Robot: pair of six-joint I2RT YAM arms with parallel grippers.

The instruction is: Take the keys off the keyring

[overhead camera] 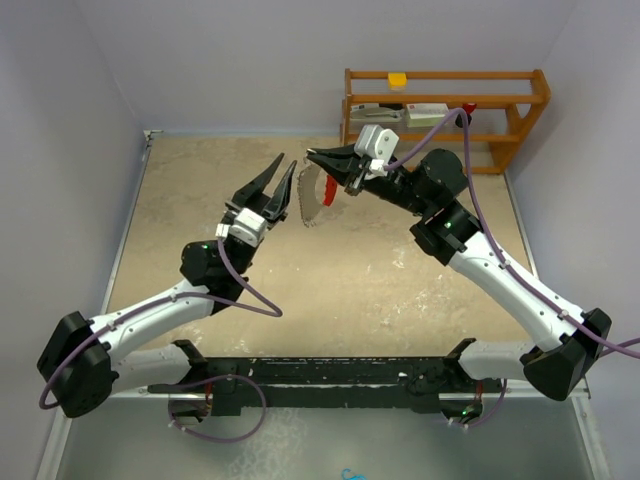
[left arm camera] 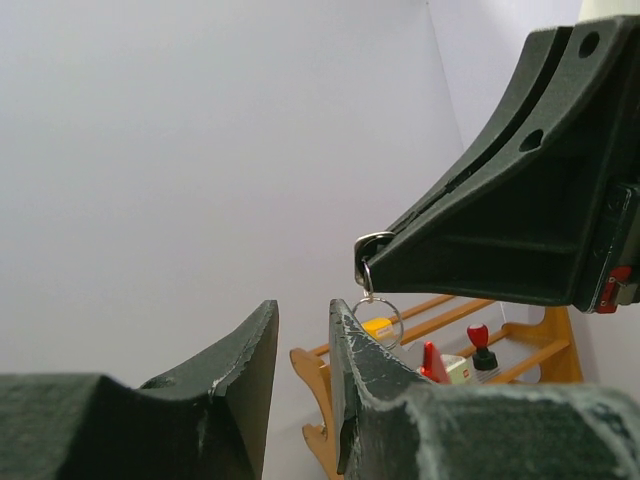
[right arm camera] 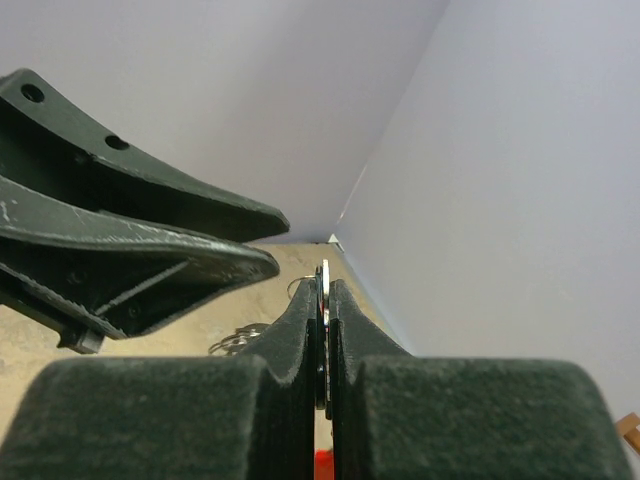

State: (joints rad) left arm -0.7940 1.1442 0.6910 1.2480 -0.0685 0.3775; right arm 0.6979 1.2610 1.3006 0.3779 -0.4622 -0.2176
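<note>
My right gripper (overhead camera: 313, 157) is shut on the keyring (overhead camera: 312, 198), a red crescent joined to a silvery ridged arc, which hangs below it in the air. In the right wrist view the jaws (right arm camera: 325, 290) pinch a thin silver edge, with red showing below. A thin wire ring (left arm camera: 381, 321) dangles from the right gripper's tip (left arm camera: 375, 255). My left gripper (overhead camera: 287, 165) is open and empty just left of the keyring, its fingers (left arm camera: 352, 350) right beside the wire ring. More wire loops (right arm camera: 240, 340) show below; the keys themselves cannot be made out.
A wooden rack (overhead camera: 445, 115) with a yellow block, boxes and a red item stands at the back right against the wall. The sandy table top (overhead camera: 350, 290) is bounded by pale walls on the left, back and right.
</note>
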